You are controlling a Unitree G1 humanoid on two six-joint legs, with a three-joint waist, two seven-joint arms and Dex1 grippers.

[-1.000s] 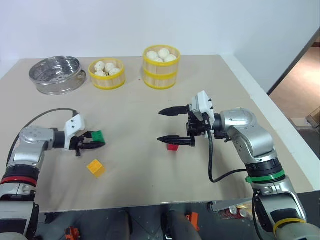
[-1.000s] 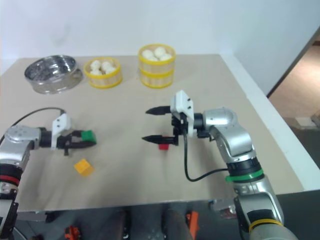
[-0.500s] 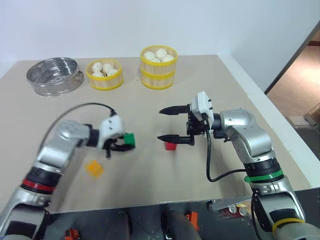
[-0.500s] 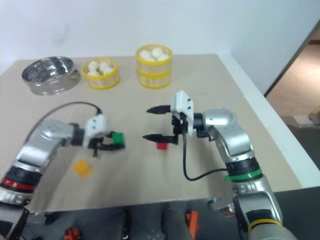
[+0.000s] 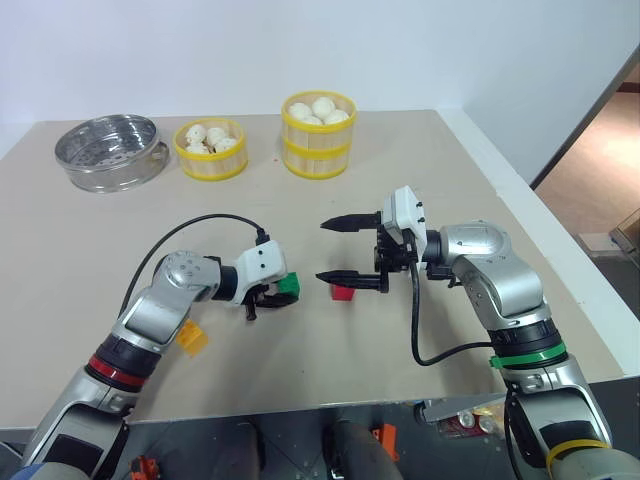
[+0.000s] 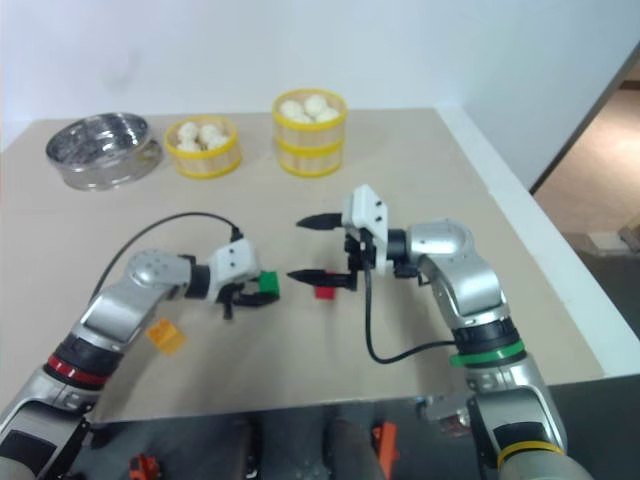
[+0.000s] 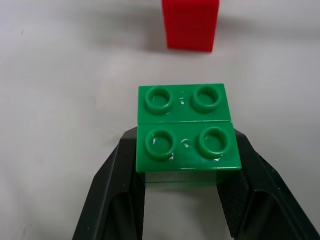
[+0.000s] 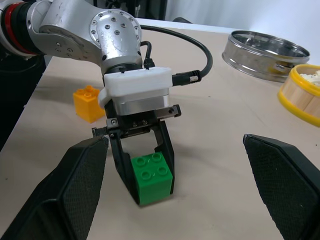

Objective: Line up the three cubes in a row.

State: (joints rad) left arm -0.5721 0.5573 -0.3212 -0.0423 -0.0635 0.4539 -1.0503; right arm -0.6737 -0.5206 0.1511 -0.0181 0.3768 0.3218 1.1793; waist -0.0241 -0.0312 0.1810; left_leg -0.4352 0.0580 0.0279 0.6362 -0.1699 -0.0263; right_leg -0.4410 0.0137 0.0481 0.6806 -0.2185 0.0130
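Observation:
My left gripper [image 5: 283, 293] is shut on the green cube [image 5: 288, 286], held low over the table with its studs up. A small gap separates it from the red cube [image 5: 343, 292], which rests on the table to its right and shows beyond the green cube [image 7: 186, 135] in the left wrist view. The yellow-orange cube [image 5: 191, 338] lies on the table beside my left forearm, nearer the front edge. My right gripper [image 5: 322, 251] hangs open and points left, its lower finger just beside the red cube, nothing between its fingers.
At the back stand a metal steamer pan [image 5: 110, 150], a low bamboo steamer [image 5: 211, 163] with white buns and a taller stacked bamboo steamer [image 5: 320, 150] with buns. The table's right edge [image 5: 560, 250] drops to the floor.
My left gripper has carried the green cube to the right, from near the yellow-orange cube to just left of the red cube. The right gripper has stayed in place.

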